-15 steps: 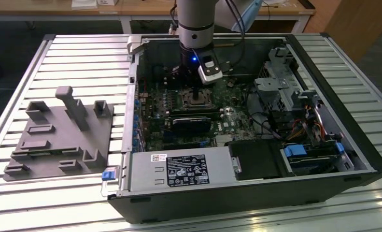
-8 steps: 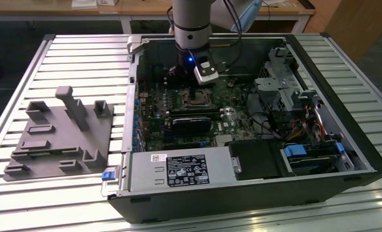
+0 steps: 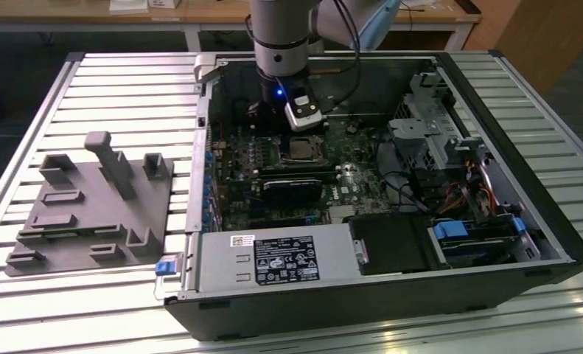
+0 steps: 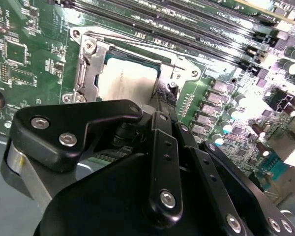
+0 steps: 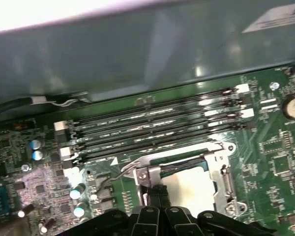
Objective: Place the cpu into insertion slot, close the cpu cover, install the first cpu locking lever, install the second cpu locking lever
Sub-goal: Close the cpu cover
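The cpu (image 4: 130,81) (image 5: 189,186) lies flat in the insertion slot (image 3: 296,150), its dull silvery face up. The cpu cover (image 4: 86,66) (image 5: 223,172), a thin metal frame, lies down around it. A thin wire locking lever (image 5: 122,169) runs along one side of the socket. My gripper (image 5: 157,192) (image 4: 161,101) (image 3: 283,127) is low over the socket's edge, beside the cpu. Its black fingertips (image 5: 151,194) are together with nothing between them, at or just above the frame's edge near the lever. Whether they touch it is hidden by the fingers.
The green motherboard (image 3: 355,184) lies in an open black computer case (image 3: 508,125) on a slatted metal table (image 3: 124,81). Memory slots (image 5: 152,125) run beside the socket. A black card (image 3: 293,186) sits below it. A grey fixture tray (image 3: 85,214) stands on the exterior view's left.
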Robot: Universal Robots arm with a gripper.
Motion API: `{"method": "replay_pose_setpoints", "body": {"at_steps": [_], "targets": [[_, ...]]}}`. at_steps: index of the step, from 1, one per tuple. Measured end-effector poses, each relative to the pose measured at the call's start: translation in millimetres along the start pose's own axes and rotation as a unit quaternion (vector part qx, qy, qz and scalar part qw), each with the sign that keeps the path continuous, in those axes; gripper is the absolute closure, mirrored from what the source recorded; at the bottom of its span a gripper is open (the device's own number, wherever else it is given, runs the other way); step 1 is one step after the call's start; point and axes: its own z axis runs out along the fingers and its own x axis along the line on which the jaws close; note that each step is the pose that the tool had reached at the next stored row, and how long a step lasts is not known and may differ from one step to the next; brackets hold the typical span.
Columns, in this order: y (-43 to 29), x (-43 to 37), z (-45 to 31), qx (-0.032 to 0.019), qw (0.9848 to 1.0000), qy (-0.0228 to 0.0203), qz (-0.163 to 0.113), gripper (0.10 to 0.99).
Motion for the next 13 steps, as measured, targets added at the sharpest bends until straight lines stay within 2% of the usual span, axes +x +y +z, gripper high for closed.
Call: {"method": "replay_pose_setpoints", "body": {"at_steps": [8, 13], "targets": [[-0.2, 0.6, 2.4, 0.0002, 1.0, 0.0001, 0.0, 0.98], [0.4, -2.2, 2.7, 0.0001, 1.0, 0.0001, 0.0, 0.98]]}}
